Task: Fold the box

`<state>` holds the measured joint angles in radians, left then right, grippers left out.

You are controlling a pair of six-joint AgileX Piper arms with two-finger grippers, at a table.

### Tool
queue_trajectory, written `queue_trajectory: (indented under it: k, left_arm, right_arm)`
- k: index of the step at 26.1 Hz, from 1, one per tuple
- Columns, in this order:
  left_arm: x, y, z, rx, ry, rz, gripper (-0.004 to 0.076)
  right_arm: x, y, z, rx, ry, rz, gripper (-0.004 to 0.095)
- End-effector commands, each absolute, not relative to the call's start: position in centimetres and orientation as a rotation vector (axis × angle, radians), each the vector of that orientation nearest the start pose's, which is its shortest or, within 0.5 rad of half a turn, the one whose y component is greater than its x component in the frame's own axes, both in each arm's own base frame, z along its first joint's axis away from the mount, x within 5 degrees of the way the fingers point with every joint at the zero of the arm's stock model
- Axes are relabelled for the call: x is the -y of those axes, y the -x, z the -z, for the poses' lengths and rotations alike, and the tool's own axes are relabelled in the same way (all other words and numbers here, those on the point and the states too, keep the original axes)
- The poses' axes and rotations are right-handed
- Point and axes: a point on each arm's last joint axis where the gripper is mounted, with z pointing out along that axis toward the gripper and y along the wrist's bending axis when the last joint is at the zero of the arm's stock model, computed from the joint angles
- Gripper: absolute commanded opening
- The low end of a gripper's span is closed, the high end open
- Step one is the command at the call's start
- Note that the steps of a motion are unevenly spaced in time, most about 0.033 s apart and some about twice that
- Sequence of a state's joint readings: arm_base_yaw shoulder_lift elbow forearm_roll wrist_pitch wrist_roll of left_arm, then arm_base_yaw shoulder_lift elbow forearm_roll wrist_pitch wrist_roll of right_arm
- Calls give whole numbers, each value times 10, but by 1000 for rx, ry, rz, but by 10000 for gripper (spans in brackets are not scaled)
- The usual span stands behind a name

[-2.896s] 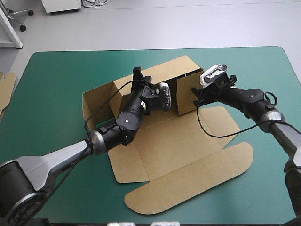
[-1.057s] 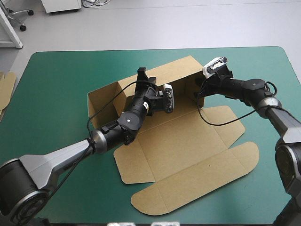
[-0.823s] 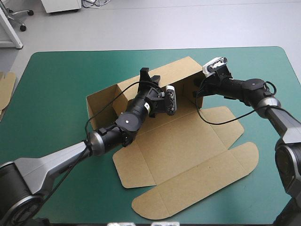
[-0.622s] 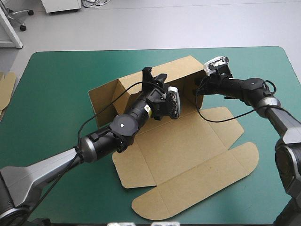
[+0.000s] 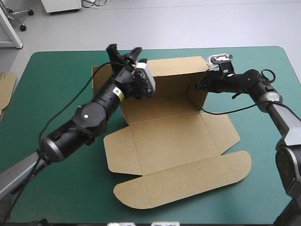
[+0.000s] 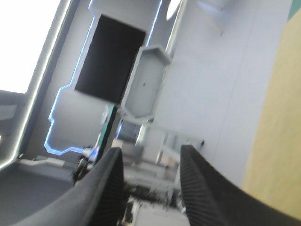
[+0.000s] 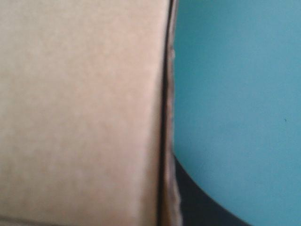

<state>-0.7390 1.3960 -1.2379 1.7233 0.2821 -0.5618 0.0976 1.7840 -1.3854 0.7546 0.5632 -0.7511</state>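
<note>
The brown box [image 5: 169, 141] lies open on the teal-green cover, with its back wall [image 5: 174, 77] and both side walls standing. Its lid panel [image 5: 188, 179] lies flat toward the near edge. My left gripper [image 5: 124, 51] is raised above the box's rear left corner, open and holding nothing. In the left wrist view that gripper [image 6: 150, 155] points into the room, with brown board [image 6: 277, 141] beside it. My right gripper [image 5: 205, 84] is shut on the top of the right side wall. In the right wrist view the board [image 7: 80, 108] fills the left half of the picture, with one black finger [image 7: 193, 197] behind its edge.
More brown board [image 5: 5, 89] shows at the table's left edge. Bare teal-green cover [image 5: 56, 155] lies to the left of the box and near the front right corner. The table's far edge runs just behind the back wall.
My left gripper has opened, let go of the back wall and risen toward the box's rear left corner. The box has shifted and its back wall now stands upright. The right gripper keeps its hold.
</note>
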Motion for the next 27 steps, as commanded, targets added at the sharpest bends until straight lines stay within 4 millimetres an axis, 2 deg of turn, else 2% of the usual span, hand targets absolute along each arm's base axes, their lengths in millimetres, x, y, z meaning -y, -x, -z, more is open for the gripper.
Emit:
queue_trajectory:
  k: [1, 2, 5, 8, 12, 16, 20, 27]
  left_arm:
    - [145, -278, -443, -1152, -1012, -808, 289]
    - [119, -290, -445, -1205, -953, -891, 288]
    - [58, -307, -451, -1325, -786, -1023, 288]
    - [-6, -312, -452, -1469, -448, -979, 288]
    - [-51, -308, -446, -1581, -121, -845, 288]
    - [-78, -307, -431, -1686, 101, -743, 288]
    - [-90, -312, -407, -1836, 223, -672, 288]
    - [-92, -328, -348, -2249, 180, -639, 288]
  right_arm:
    - [-70, -394, -298, -2236, 383, -421, -32]
    - [-70, -394, -297, -2242, 383, -412, -32]
    - [-68, -393, -296, -2264, 385, -392, -32]
    - [-66, -392, -293, -2296, 372, -365, -32]
    - [-65, -391, -292, -2322, 354, -364, -32]
    - [-67, -388, -292, -2364, 344, -406, -32]
    - [-65, -388, -302, -2405, 352, -376, -32]
    - [-59, -386, -345, -2457, 380, -275, -32]
